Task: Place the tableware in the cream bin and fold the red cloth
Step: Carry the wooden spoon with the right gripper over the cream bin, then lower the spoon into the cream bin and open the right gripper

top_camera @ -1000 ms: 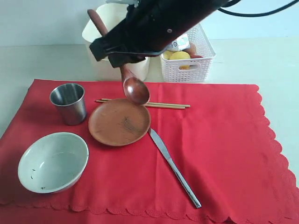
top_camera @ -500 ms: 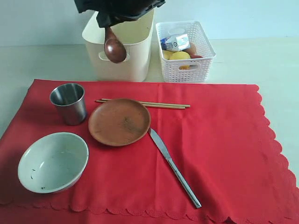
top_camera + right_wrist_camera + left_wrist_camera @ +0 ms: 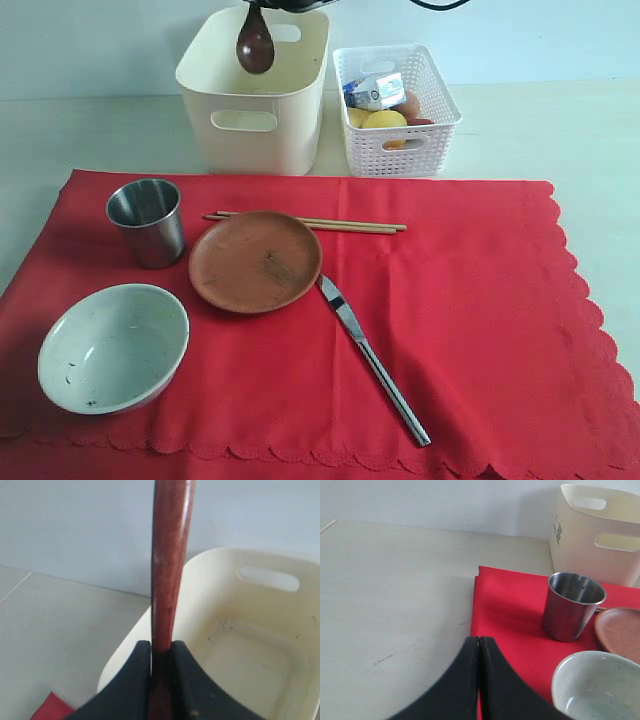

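My right gripper [image 3: 161, 647] is shut on the dark wooden spoon [image 3: 170, 560], whose bowl [image 3: 255, 45] hangs over the open cream bin [image 3: 255, 135]; the bin's inside [image 3: 260, 675] is bare. On the red cloth [image 3: 480, 300] lie the steel cup [image 3: 148, 220], brown plate [image 3: 256, 262], pale bowl [image 3: 113, 347], metal knife [image 3: 375, 363] and two chopsticks [image 3: 330, 224]. My left gripper [image 3: 479, 642] is shut and empty over the cloth's edge [image 3: 507, 605], near the cup [image 3: 572, 607] and bowl [image 3: 600, 687].
A white lattice basket [image 3: 398, 140] with a milk carton [image 3: 375, 90] and food stands right of the cream bin. Bare pale tabletop [image 3: 395, 590] lies left of the cloth and to its right [image 3: 590, 130].
My right arm has carried the spoon back from above the plate to above the cream bin, and the arm has mostly left the exterior view.
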Available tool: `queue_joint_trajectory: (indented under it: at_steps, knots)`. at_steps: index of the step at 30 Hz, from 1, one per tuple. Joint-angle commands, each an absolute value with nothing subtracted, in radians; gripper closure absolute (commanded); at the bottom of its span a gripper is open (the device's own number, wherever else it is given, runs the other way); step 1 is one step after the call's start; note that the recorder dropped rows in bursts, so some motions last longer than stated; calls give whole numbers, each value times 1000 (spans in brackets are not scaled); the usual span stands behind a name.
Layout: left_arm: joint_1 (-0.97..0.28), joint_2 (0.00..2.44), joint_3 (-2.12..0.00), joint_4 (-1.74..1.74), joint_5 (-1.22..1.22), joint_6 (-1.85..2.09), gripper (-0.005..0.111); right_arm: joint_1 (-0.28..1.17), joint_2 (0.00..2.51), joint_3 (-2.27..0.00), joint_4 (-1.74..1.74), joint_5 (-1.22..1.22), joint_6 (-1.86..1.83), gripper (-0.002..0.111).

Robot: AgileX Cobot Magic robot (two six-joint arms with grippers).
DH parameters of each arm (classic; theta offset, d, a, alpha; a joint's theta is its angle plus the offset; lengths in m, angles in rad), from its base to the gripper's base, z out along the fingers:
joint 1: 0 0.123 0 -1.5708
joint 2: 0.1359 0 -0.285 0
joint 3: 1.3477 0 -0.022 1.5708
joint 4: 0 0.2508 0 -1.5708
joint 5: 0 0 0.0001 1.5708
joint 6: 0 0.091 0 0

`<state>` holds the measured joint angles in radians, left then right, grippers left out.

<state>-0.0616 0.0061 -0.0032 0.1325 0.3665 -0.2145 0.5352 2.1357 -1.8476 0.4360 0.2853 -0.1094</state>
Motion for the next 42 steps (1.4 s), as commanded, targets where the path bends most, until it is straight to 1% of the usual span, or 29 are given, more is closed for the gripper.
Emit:
queue_joint_trajectory:
  at_steps: [1,11,20,23,24,25,26,28,29,31,34,37,42]
  knots:
    - [-58,0,0,127,358,-215,107,529,2173,-1853,394,151,-111,108]
    - [-58,0,0,127,358,-215,107,529,2265,-1853,370,53,-164,108]
    - [-58,0,0,127,358,-215,107,523,2293,-1853,355,65,-164,107]
    - [-58,0,0,127,358,-215,107,523,2293,-1853,354,80,-184,99]
    - [-58,0,0,127,358,-215,107,523,2293,-1853,354,101,-188,91]
    - [-58,0,0,127,358,-215,107,523,2293,-1853,354,112,-190,86]
    - [-58,0,0,127,358,-215,107,523,2289,-1853,354,127,-190,76]
    - [-58,0,0,127,358,-215,107,523,2264,-1853,354,153,-190,66]
    - [-58,0,0,127,358,-215,107,523,2248,-1853,354,162,-190,64]
    - [-58,0,0,127,358,-215,107,523,2207,-1853,354,205,-190,63]
    - [-58,0,0,127,358,-215,107,523,2136,-1853,354,346,-190,63]
    - [-58,0,0,127,358,-215,107,523,2079,-1853,354,576,-179,64]
    - [-58,0,0,127,358,-215,107,523,2036,-1853,314,853,-125,71]
